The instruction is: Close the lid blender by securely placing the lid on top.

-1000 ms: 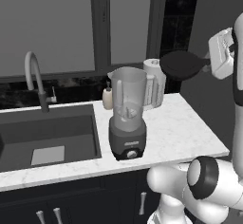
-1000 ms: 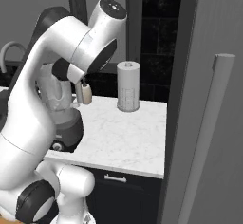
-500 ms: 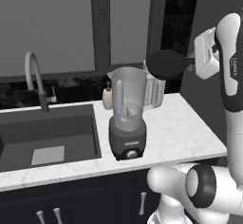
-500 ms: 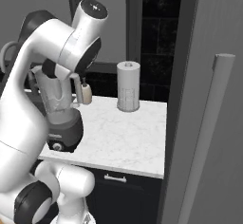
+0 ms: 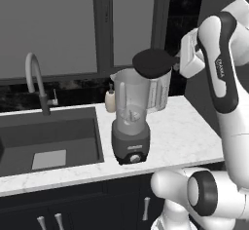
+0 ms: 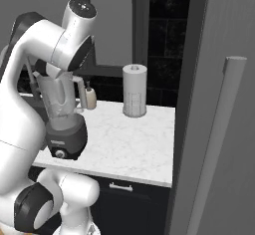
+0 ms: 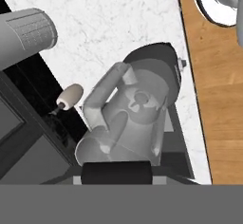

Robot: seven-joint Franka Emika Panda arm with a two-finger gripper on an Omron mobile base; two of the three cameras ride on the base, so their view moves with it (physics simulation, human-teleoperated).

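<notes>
The tool (image 5: 176,62) is clamped on the tab of the flat round black lid (image 5: 151,62), just above the tall clear blender jar's (image 5: 130,101) open mouth. Since the earlier frame the lid has moved left, from beside the jar to over it.

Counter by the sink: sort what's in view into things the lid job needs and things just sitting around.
Needed for the job:
- lid, held by the end effector just above the jar's mouth
- blender, jar open, on the counter

Just sitting around:
- paper towel roll
- soap bottle
- faucet
- sink
</notes>
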